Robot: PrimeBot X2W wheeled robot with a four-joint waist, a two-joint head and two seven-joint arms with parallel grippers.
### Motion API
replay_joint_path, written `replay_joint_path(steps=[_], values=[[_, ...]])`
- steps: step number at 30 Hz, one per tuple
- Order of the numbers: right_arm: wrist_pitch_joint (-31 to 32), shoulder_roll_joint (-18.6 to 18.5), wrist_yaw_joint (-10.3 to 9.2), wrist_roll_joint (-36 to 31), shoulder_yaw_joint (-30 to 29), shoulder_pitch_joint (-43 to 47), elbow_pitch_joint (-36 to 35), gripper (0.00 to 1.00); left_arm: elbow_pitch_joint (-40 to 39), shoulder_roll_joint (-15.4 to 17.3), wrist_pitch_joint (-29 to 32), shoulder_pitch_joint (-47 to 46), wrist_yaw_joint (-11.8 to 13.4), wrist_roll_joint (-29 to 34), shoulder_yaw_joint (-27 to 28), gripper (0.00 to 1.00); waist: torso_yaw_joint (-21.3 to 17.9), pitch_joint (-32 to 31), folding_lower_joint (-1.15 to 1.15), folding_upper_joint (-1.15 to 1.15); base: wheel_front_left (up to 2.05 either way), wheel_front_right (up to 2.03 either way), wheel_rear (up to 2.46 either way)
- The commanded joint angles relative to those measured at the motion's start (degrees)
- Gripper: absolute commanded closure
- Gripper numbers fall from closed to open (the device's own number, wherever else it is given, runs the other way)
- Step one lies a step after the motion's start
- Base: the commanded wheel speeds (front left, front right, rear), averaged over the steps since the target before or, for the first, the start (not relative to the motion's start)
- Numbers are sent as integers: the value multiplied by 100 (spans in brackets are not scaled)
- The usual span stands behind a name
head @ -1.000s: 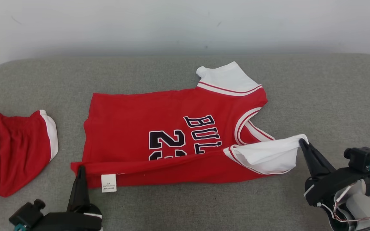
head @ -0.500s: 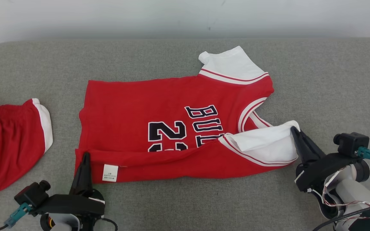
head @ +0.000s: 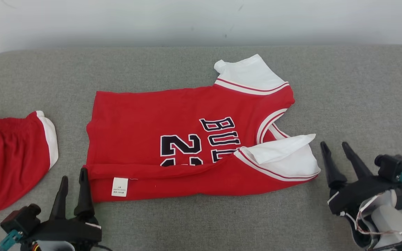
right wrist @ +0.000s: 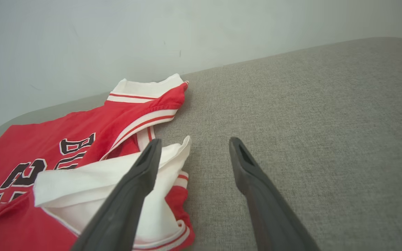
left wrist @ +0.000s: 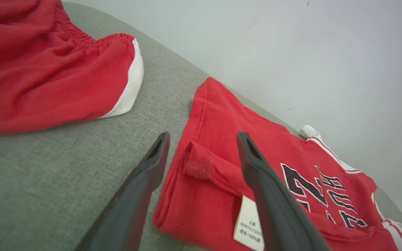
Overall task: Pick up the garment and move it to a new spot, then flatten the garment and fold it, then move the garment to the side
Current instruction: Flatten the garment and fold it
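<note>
Grey woven upholstery forms the cushion (head: 361, 87) that carries everything, its far edge meeting a pale wall. Across its middle lies the red jersey (head: 145, 129), hem toward the left edge and collar toward the right, with its near long side turned up over the front in a band that covers the lower part of the number. Red shorts (head: 9, 157) with a white stripe lie bunched at the left edge, apart from the hem. The left gripper (head: 73, 174) stands spread at the jersey's near hem corner, one finger over the cloth and one over bare cushion, pinching nothing. The right gripper (head: 334, 143) is likewise spread and empty, just beside the white sleeve (head: 284, 157), which lies loosely doubled over itself. A small white label (head: 119, 187) shows on the folded band. By my reading, folding is in hand with one lengthwise fold laid. The next move likely calls for taking the far hem corner and far shoulder and bringing that side over, after smoothing the sleeve. Open room is generous toward the right edge and behind the jersey, while the left is tighter because of the shorts.
</note>
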Motion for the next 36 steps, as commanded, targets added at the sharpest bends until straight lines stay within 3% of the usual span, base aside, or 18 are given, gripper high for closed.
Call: replay_joint_path(steps=[1,7,16,36], values=[[-27,56,-6,-63,-32,155,-35,0,-50,7,-22,158,0,212,52,0,-11,-78,0,-1,0,0,0],[-27,244,-6,-187,-167,606,-81,0,-238,-33,-22,558,0,663,217,0,-18,-279,0,-1,0,0,0],[-27,449,-6,-204,-175,997,-38,0,-257,-33,-22,974,0,467,281,0,-35,-439,0,-1,0,0,0],[-27,577,-6,-604,-337,650,322,0,-191,-35,-22,861,0,338,-6,0,213,-236,0,-1,0,0,0]])
